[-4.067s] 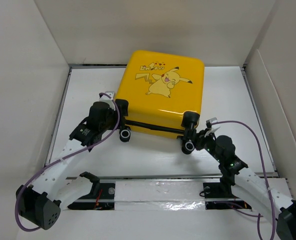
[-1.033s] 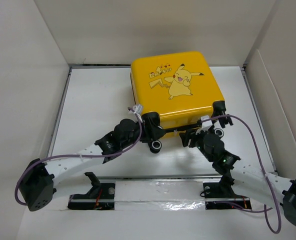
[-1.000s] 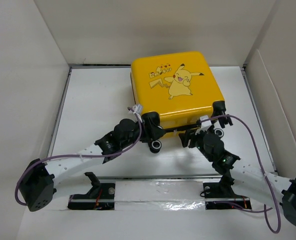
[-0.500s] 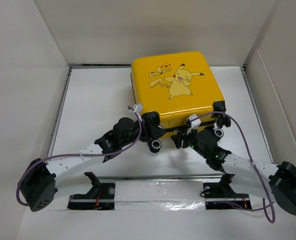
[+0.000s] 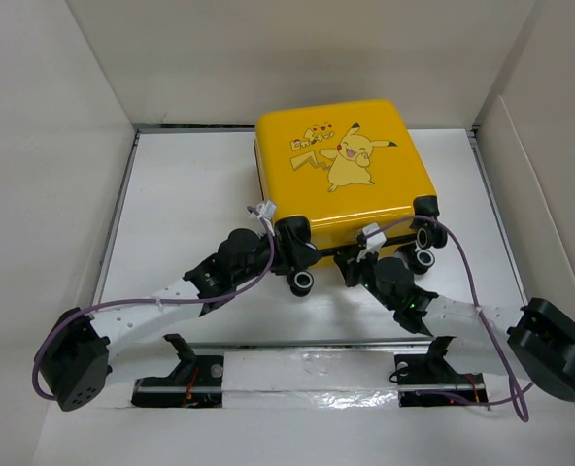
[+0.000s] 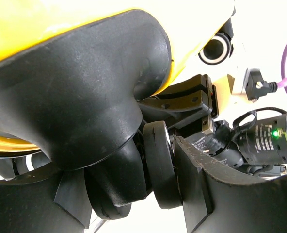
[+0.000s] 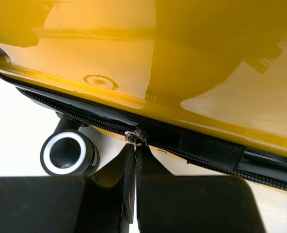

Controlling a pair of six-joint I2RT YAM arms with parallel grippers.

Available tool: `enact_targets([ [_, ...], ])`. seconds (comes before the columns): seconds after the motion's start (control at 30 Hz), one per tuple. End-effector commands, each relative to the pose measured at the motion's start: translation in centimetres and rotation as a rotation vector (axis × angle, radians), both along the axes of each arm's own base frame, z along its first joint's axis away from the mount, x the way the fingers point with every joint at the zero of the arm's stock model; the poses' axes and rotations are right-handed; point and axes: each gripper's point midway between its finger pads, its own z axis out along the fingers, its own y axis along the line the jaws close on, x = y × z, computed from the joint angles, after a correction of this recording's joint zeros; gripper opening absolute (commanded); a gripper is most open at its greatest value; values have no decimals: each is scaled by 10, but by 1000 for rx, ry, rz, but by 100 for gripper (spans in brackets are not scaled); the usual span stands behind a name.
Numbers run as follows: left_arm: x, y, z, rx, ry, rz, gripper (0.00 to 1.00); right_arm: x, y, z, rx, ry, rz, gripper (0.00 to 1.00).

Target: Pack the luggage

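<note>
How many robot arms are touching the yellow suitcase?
2. The left arm reaches the near-left corner of the suitcase, left tool clamping a wheel; the right arm reaches the near side, right tool pinching the zipper pull. No other arm shows.

The top camera looks down from above and behind both arms, taking in the whole luggage (image 5: 341, 165). Each wrist camera peers forward past its own fingers, very close to the suitcase's near zipper edge. The left one also catches the right gripper (image 5: 348, 262) ahead.
</note>
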Motion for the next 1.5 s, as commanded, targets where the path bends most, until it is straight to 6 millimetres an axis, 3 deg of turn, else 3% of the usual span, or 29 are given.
enact_targets([
  [0.0, -3, -15, 81, -166, -288, -106, 0, 7, 7, 84, 224, -210, -45, 0],
  [0.1, 1, -17, 90, -184, -284, -122, 0, -9, 23, 71, 201, -174, 25, 0],
  [0.13, 2, -21, 104, -207, -297, -134, 0, -15, 31, 72, 211, -175, 58, 0],
  [0.2, 10, -25, 114, -222, -295, -144, 0, -33, 62, 68, 217, -160, 173, 0],
  [0.23, 15, -26, 136, -251, -321, -142, 0, -42, 79, 79, 250, -181, 235, 0],
  [0.3, 17, -28, 152, -279, -336, -157, 0, -57, 108, 90, 292, -183, 332, 0],
  [0.33, 20, -27, 170, -309, -346, -156, 0, -68, 134, 107, 345, -210, 402, 0],
  [0.4, 21, -19, 185, -355, -350, -176, 0, -88, 161, 123, 398, -237, 511, 0],
  [0.43, 21, -15, 194, -403, -332, -174, 0, -99, 176, 144, 444, -270, 557, 0],
  [0.5, 25, 0, 202, -442, -322, -161, 0, -116, 202, 142, 454, -267, 614, 0],
  [0.67, 27, 19, 204, -486, -299, -152, 0, -139, 214, 156, 448, -315, 626, 0],
  [0.77, 26, 21, 202, -480, -295, -142, 0, -134, 207, 151, 411, -316, 577, 0],
  [0.87, 24, 24, 198, -450, -293, -128, 0, -115, 179, 122, 343, -252, 435, 0],
  [0.9, 28, 26, 194, -415, -314, -104, 0, -108, 163, 99, 295, -213, 389, 0],
  [0.97, 29, 32, 181, -356, -300, -71, 0, -92, 133, 81, 231, -161, 287, 0],
  [1.0, 29, 36, 177, -335, -316, -53, 0, -84, 112, 51, 167, -101, 239, 0],
  [1.03, 28, 37, 169, -318, -303, -47, 0, -80, 96, 54, 182, -96, 205, 0],
  [1.1, 26, 41, 150, -289, -281, -39, 0, -70, 74, 41, 158, -52, 145, 0],
  [1.13, 26, 42, 140, -269, -269, -31, 0, -62, 58, 25, 98, -19, 100, 0],
  [1.27, 28, 53, 96, -212, -207, 26, 0, -49, 13, 13, 62, 24, -19, 0],
  [1.33, 33, 66, 94, -204, -224, 89, 0, -49, -6, 0, 21, 57, -69, 0],
  [1.47, 37, 87, 83, -149, -235, 169, 0, -49, -47, -7, 3, 91, -171, 0],
])
